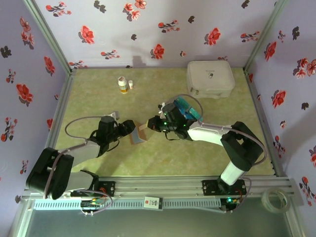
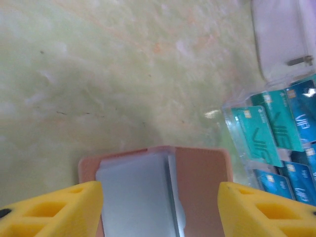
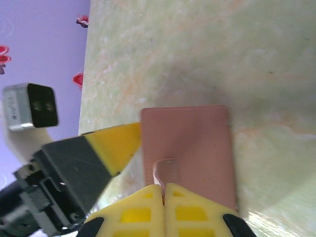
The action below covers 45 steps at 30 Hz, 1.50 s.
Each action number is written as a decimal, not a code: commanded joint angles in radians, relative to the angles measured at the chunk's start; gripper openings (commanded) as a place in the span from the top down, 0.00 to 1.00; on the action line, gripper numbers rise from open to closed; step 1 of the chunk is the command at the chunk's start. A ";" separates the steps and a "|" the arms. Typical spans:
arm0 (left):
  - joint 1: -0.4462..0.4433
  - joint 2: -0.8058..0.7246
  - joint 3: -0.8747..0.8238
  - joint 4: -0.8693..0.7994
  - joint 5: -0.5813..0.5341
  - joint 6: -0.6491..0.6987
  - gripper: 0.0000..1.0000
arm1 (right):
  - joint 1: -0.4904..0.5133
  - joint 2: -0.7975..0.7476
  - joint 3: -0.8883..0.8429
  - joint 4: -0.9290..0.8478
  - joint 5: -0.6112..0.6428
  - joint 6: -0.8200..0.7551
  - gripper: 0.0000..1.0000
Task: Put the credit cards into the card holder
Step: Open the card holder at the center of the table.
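1. Step in hand, as I read it: prepping the card holder, i.e. steadying it and opening it. No card picked up yet.
2. Holder sits mid tabletop, btw the two arms. Left wrist view shows a greyish inner pocket exposed.
3. R gripper: fingers pressed together, pinching a small tab on the holder's near edge.
4. L gripper: fingers spread, one each side of the holder. One tip touches its edge, but no firm grip seen.
5. Credit cards: teal, in a clear tray near the holder, by the R wrist.
6. Next, prob.: one gripper keeps the pocket open while the other fetches a card. The cards are thin and flat, so it's a tricky pick, and the card must go in edge-on to the slot.
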 commanded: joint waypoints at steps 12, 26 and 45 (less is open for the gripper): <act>-0.110 0.073 0.191 -0.453 -0.203 0.236 0.38 | -0.060 -0.111 -0.165 0.042 0.024 -0.007 1.00; -0.262 0.199 0.349 -0.563 -0.307 0.312 0.37 | -0.056 -0.109 -0.215 -0.031 0.065 -0.041 0.95; -0.437 0.430 0.516 -0.727 -0.545 0.341 0.38 | -0.051 -0.305 -0.207 -0.200 0.130 -0.086 0.60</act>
